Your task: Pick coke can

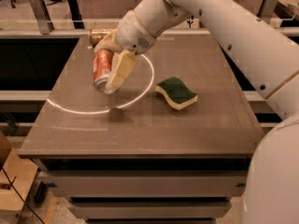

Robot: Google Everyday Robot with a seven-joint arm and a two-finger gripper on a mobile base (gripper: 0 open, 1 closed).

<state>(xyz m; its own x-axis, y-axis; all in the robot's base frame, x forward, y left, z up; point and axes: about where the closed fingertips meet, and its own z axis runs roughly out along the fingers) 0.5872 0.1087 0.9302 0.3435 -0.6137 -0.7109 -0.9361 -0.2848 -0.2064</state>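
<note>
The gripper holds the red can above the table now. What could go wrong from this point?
1. The coke can hangs tilted in the gripper, above the table; if the grip is weak, it may slip and fall.
2. The gold can lies close behind the gripper; a backward move could knock it.
The sponge lies apart, so it seems no danger.
</note>
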